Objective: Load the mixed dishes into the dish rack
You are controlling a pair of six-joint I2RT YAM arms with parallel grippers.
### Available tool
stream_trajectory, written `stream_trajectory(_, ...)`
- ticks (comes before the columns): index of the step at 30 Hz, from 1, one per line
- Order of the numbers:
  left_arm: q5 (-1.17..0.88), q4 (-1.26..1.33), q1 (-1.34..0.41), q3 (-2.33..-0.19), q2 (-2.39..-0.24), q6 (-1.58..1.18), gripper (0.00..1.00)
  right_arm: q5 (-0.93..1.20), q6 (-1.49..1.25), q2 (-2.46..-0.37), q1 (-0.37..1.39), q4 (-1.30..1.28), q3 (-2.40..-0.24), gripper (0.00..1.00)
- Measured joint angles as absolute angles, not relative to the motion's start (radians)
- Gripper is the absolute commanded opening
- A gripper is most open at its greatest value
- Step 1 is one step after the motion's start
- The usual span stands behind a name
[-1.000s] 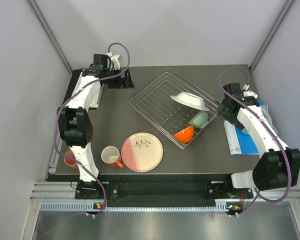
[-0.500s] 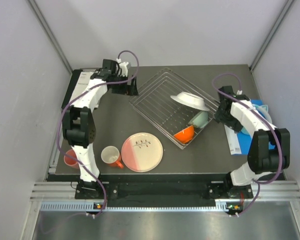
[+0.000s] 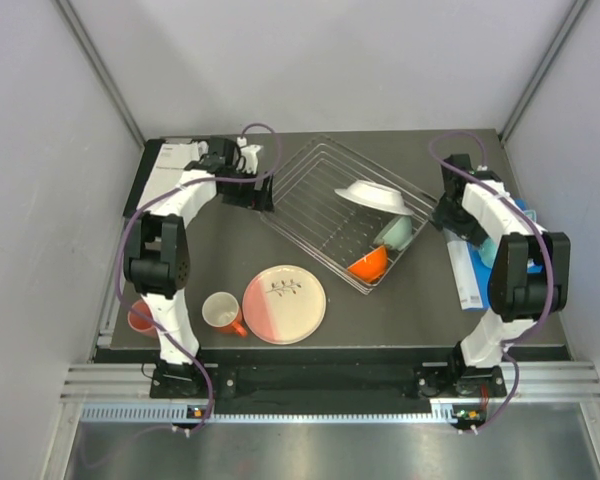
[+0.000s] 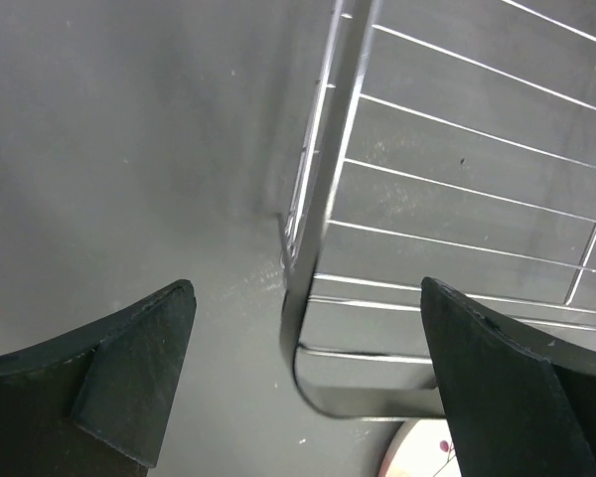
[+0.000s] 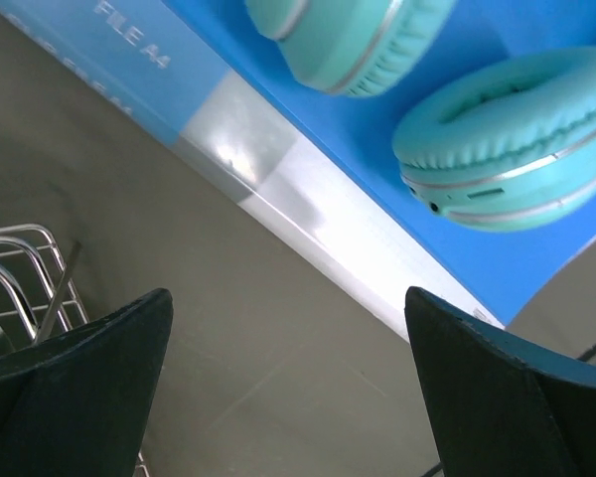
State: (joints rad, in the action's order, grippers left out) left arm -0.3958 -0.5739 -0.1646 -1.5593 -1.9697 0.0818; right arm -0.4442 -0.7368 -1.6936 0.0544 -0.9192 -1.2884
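The left hand (image 3: 261,190) stood wide open and held nothing. In its wrist view the left hand (image 4: 303,298) had the rounded corner rim of the dish rack (image 4: 323,199) passing between its two fingers, touching neither, with the dark counter (image 4: 129,149) beneath. A sliver of the pink-and-cream plate (image 4: 417,459) showed just below that corner.

From above, the dish rack (image 3: 310,190) lay between the two hands. The white bowl (image 3: 378,197), the mint green bowl (image 3: 398,233) and an orange dish (image 3: 368,265) sat in the end nearer the right hand (image 3: 443,215). The pink-and-cream plate (image 3: 284,303), the orange mug (image 3: 223,313) and the salmon pink cup (image 3: 140,318) lay on the counter (image 3: 220,250), well apart from both hands, toward the arm bases.

The right hand (image 5: 288,298) was also wide open and empty. The rack's corner (image 5: 30,258) sat just beside its left finger; beyond its fingertips lay a blue folder (image 5: 397,149) carrying teal headphones (image 5: 507,149).
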Motion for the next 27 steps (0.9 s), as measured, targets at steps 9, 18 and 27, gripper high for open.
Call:
stream_trajectory(9, -0.394, -0.589, -0.170, -1.443, -1.887, 0.124, 0.99, -0.379, -0.732, -1.826, 0.054, -0.874, -1.415, 1.00)
stream_trajectory(18, -0.391, -0.661, -0.186, -1.368, -1.796, 0.138, 0.99, -0.327, -0.699, -1.955, 0.056, -0.868, -1.558, 1.00)
stream_trajectory(27, -0.379, -0.722, -0.192, -1.346, -1.763, 0.111, 0.99, -0.280, -0.680, -2.084, 0.076, -0.882, -1.834, 1.00)
